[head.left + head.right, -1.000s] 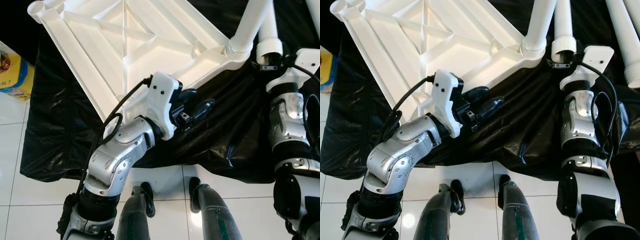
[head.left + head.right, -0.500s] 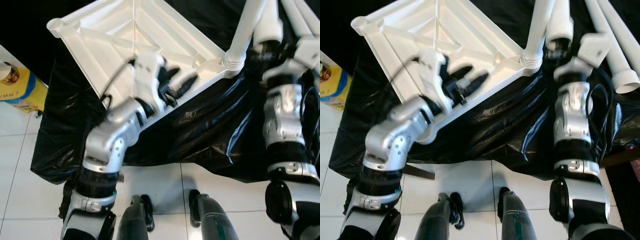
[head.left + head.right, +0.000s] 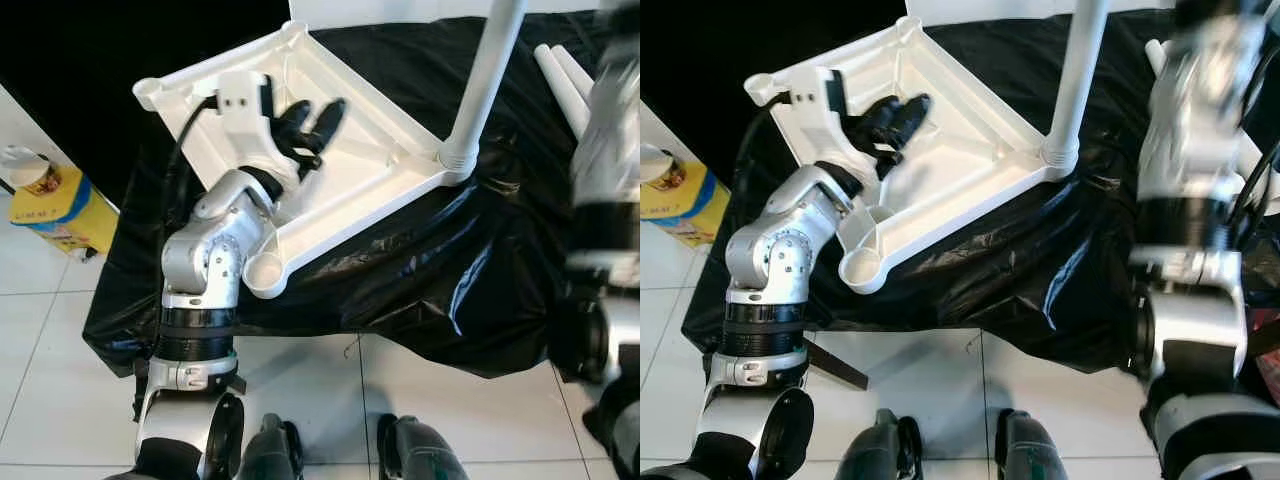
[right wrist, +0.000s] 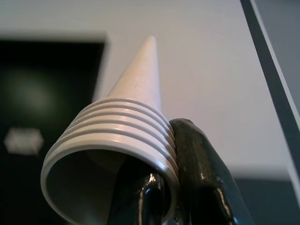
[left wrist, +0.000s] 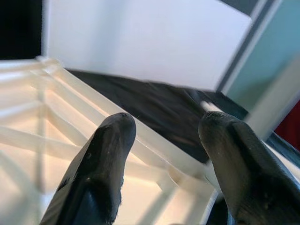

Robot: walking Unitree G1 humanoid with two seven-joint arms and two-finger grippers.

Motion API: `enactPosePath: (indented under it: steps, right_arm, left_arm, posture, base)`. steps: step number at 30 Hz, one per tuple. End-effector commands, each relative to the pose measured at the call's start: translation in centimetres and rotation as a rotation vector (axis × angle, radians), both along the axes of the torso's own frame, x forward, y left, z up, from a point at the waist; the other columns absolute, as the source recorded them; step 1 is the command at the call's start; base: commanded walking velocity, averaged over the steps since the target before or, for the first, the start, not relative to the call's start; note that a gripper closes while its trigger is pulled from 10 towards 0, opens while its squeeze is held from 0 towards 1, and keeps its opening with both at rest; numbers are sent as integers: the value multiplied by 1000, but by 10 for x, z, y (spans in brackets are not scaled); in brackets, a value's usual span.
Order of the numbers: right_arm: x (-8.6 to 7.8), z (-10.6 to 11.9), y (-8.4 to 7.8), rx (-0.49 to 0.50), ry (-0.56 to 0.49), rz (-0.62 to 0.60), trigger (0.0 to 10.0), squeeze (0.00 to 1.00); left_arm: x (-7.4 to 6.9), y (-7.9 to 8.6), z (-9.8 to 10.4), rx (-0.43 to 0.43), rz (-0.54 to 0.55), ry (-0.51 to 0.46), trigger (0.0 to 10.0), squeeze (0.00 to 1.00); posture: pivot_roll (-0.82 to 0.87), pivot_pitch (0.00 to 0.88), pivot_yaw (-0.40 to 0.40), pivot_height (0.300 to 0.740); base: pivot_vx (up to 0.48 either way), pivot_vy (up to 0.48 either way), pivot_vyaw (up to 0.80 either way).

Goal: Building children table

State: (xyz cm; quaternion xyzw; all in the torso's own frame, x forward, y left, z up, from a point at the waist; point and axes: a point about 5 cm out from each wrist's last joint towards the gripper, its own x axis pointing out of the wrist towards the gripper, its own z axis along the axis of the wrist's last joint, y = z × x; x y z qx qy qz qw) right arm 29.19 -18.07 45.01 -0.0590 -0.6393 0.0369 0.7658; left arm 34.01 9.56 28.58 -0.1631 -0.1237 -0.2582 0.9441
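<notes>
The white tabletop (image 3: 350, 170) lies upside down on a black plastic sheet (image 3: 420, 260), ribs facing up. One white leg (image 3: 485, 80) stands upright in its right corner socket. The near corner socket (image 3: 262, 275) holds nothing. My left gripper (image 3: 315, 115) hovers open over the ribbed inside of the tabletop, with nothing between its fingers (image 5: 105, 154). In the right wrist view, my right gripper (image 4: 164, 185) is shut on the threaded end of another white leg (image 4: 126, 126), pinching its rim. The right arm (image 3: 605, 150) is raised at the right edge and blurred.
Two loose white legs (image 3: 560, 72) lie on the sheet at the back right. A yellow box (image 3: 50, 200) stands on the white tile floor (image 3: 60, 380) to the left. My feet are at the sheet's front edge.
The camera has pulled back, so the tabletop looks smaller. My left gripper has moved from the tabletop's near edge to over its inside. The right arm has risen with the leg.
</notes>
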Motion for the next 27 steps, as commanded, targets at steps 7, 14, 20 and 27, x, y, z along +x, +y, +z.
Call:
enactPosePath:
  steps: [7,14,20,27]
  right_arm:
    - [-16,12,28,-113,-83,105,10000,0]
    - [8,-28,39,-169,103,173,10000,0]
    - [22,-76,45,-155,298,250,10000,0]
    - [25,-116,49,-143,442,285,10000,0]
  left_arm:
    - [14,13,7,-11,113,-3,10000,0]
    - [15,18,21,-69,59,-70,10000,0]
    - [5,17,32,-163,-123,-136,10000,788]
    - [-16,5,37,-246,-400,-191,10000,1000]
  posture:
    - [61,31,38,740]
    - [68,23,25,740]
    - [65,20,15,740]
    - [60,18,15,740]
  base:
    - [0,0,0]
    - [0,0,0]
    - [0,0,0]
    - [0,0,0]
